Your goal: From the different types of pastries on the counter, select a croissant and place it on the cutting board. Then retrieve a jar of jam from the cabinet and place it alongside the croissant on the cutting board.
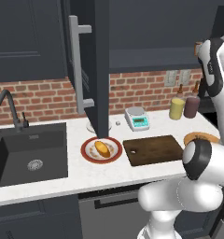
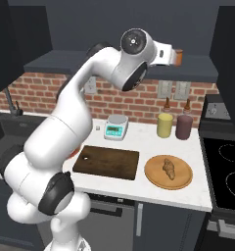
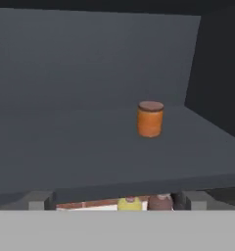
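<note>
Fingers (image 3: 117, 208) spread wide, holding nothing; we face the jar of jam (image 3: 150, 119), upright on the cabinet shelf (image 3: 90, 152) at one o'clock, well apart. We judge it rigid, smooth, possibly slippery: best pinched across its body below the lid.

arm: raised high, reaching forward | end effector (image 3: 114, 208): jaws wide (empty)

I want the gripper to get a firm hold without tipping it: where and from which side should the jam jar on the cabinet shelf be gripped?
Grip the jar of jam around its straight orange body, below the lid, coming in level from the open front of the cabinet shelf. It stands upright with free shelf around it, and the cabinet closes it in above.
</note>
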You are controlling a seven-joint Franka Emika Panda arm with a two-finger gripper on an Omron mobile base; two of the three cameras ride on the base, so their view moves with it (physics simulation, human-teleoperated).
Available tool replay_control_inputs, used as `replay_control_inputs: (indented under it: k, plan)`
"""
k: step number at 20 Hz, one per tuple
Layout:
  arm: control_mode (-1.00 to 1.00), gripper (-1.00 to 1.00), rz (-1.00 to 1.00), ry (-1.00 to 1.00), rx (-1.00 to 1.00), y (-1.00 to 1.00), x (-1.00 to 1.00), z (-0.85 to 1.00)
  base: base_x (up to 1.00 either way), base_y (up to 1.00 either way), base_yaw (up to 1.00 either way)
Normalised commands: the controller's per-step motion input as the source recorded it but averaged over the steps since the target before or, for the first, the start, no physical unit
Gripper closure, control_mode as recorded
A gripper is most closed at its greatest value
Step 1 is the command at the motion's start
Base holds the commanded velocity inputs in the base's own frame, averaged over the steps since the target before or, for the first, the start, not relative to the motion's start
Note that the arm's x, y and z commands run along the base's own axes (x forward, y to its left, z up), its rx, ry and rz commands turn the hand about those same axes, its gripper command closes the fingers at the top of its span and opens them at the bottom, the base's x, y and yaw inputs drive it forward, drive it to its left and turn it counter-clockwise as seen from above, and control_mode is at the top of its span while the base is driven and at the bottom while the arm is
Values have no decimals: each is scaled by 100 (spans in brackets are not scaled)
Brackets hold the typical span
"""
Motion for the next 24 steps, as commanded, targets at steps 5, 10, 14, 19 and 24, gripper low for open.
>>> replay_control_inputs:
  k: [5,10,14,19,24]
  plan:
    - [-100,-100,-3,13,0,-8,68,21,0,0,0]
    - [-100,-100,-4,3,2,-19,5,3,0,0,0]
    - [-100,-100,-1,0,6,-56,16,8,0,0,0]
    - [-100,-100,0,2,0,-2,1,-6,0,0,0]
    - [-100,-100,0,10,-2,0,6,-26,0,0,0]
